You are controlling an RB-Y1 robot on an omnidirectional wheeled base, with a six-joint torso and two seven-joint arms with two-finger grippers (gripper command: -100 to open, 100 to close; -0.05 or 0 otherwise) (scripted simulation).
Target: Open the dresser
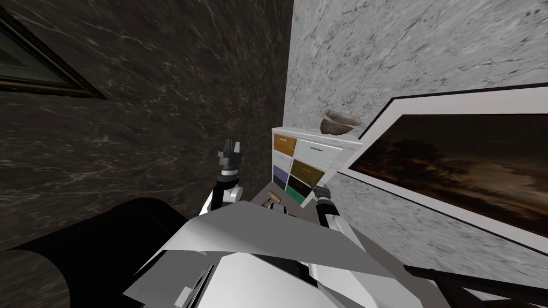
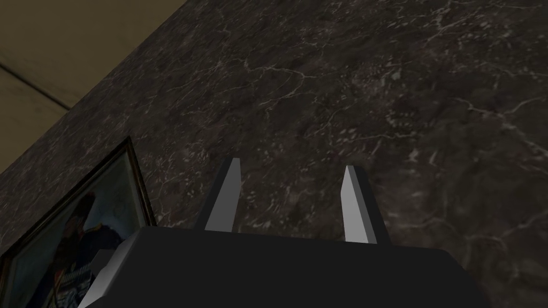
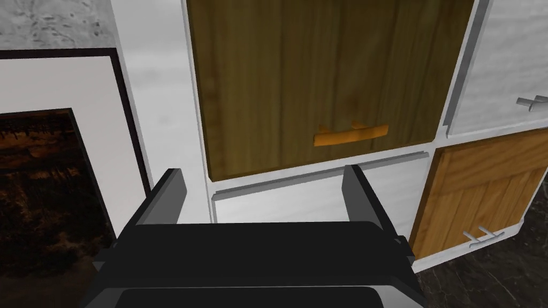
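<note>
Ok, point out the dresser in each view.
Head: dresser at centre, against the light wall.
Right wrist: dresser just ahead of the right gripper.
Left wrist: left gripper faces the dark wall.
Landmark: framed picture beside it, also in right wrist.

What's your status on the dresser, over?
Right gripper open, facing dresser, short of orange handle on dark drawer. Left gripper open, raised. Drawers look shut. Nothing in between.

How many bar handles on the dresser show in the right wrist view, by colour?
Orange bar handle: 1
Grey bar handles: 2
Total: 3
</note>
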